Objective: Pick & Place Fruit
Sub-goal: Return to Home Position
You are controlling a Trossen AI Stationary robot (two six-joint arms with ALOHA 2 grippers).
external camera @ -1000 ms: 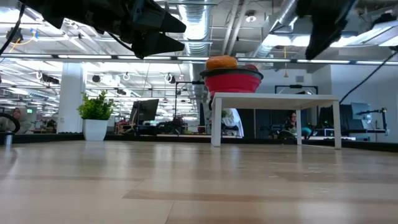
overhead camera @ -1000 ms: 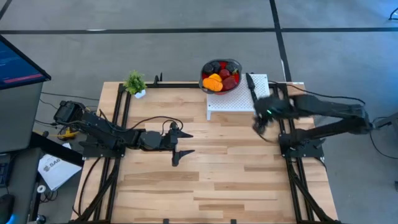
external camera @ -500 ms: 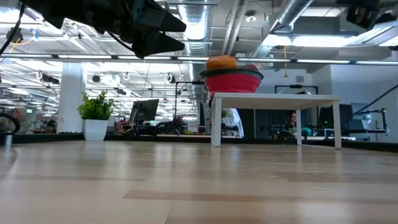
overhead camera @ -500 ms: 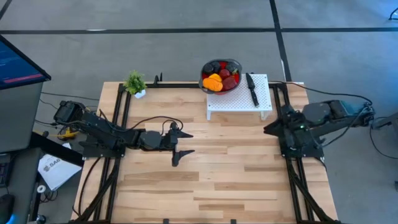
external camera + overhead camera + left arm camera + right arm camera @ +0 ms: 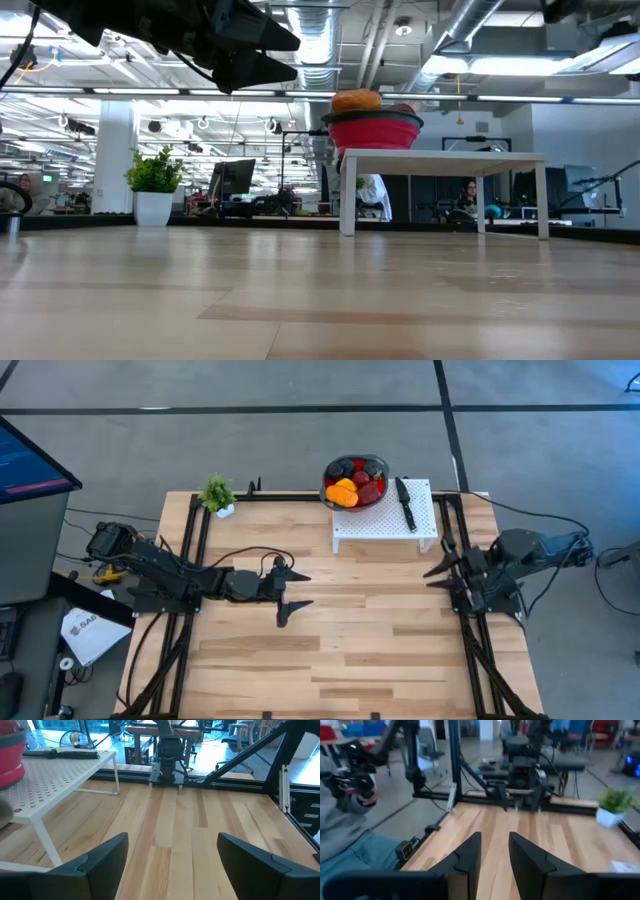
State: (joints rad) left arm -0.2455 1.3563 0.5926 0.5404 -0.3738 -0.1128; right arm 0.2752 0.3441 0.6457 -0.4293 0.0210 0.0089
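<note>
Seen from above, a pale wooden desk (image 5: 350, 650) stands inside a black metal frame. At its far left corner is a small potted plant (image 5: 217, 493) in a white pot.

The left arm is held well above the left half of the desk and reaches toward the middle. The left end effector (image 5: 292, 595) hangs above bare wood near the desk's centre. Its two dark fingers are spread wide and hold nothing. Its own camera shows the fingers (image 5: 102, 860) far apart, with only wood between them.

To the right, at the far edge of the desk, is a white perforated shelf (image 5: 385, 525) on legs. A red bowl with a grey rim (image 5: 376, 464) sits on the shelf's left end. All the fruit (image 5: 343, 491) is heaped inside this bowl. An orange-yellow piece lies at the front left, dark red pieces to its right, and black pieces at the back. From desk height, an orange piece (image 5: 357, 100) tops the pile above the bowl's rim.

Just right of the bowl, a black-handled knife (image 5: 404, 502) lies flat on the shelf, apart from the bowl.

Farther right, the right arm is folded over the desk's right edge. The right end effector (image 5: 438, 563) points toward the desk's middle. Its fingers (image 5: 467, 855) are only a little apart and grip nothing.
</note>
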